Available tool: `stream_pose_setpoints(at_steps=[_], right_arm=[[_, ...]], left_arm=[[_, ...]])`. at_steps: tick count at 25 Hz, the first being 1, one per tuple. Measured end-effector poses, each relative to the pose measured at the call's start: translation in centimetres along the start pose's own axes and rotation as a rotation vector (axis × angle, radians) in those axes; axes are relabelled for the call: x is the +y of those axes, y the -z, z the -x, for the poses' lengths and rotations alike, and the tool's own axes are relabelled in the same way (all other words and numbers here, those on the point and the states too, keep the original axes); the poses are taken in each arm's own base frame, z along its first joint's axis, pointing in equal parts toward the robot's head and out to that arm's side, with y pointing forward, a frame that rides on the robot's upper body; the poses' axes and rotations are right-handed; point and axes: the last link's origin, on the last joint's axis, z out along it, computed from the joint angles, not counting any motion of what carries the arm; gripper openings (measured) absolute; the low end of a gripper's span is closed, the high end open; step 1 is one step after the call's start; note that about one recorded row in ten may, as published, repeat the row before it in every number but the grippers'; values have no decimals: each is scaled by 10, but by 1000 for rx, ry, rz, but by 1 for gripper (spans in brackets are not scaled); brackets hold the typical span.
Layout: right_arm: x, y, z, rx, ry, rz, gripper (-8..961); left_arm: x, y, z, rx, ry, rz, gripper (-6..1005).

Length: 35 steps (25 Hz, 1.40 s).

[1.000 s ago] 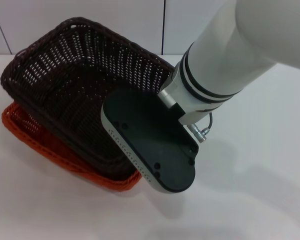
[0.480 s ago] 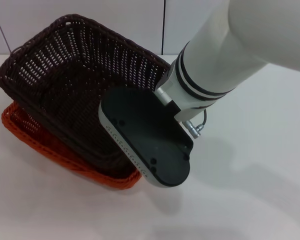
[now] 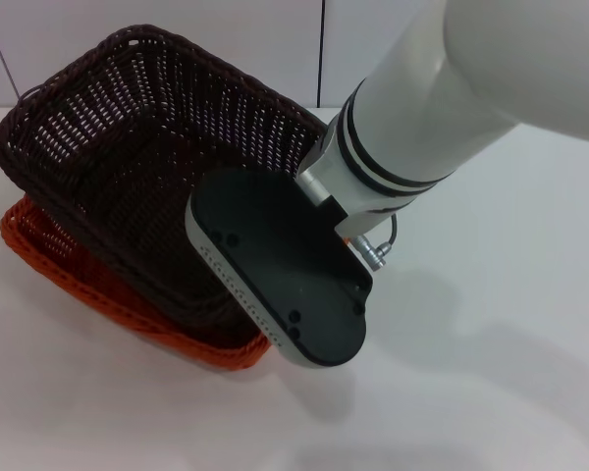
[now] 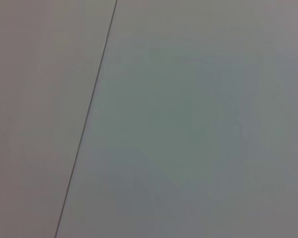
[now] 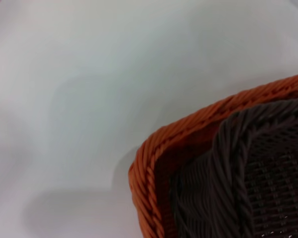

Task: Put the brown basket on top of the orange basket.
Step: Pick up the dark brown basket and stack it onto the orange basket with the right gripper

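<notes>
The brown basket [image 3: 118, 167] lies tilted in the orange basket [image 3: 54, 260] at the left of the head view, its far side raised and its near side down inside the orange rim. My right gripper [image 3: 275, 280] reaches in from the right, its flat black body covering the baskets' near right corner. Its fingers are hidden beneath that body. The right wrist view shows a corner of the orange basket [image 5: 188, 131] with the brown basket [image 5: 253, 173] nested inside it. The left arm is out of sight, and its wrist view shows only wall.
The baskets rest on a white table [image 3: 491, 373], with open surface to the right and in front. A white tiled wall [image 3: 275, 49] with a dark seam stands close behind them.
My right arm and the brown basket have shifted slightly to the left over the orange basket, and the gripper body has stayed at about the same height.
</notes>
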Motion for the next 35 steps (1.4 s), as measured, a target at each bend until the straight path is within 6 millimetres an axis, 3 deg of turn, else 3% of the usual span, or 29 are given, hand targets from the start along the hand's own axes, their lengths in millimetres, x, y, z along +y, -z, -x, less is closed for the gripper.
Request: stream_pose_setpoints(at_steps=[35], right_arm=[[-3,-11,2,26,141,-66,158]], left_arm=[[1,-6,-1,0,-25,-16,810]])
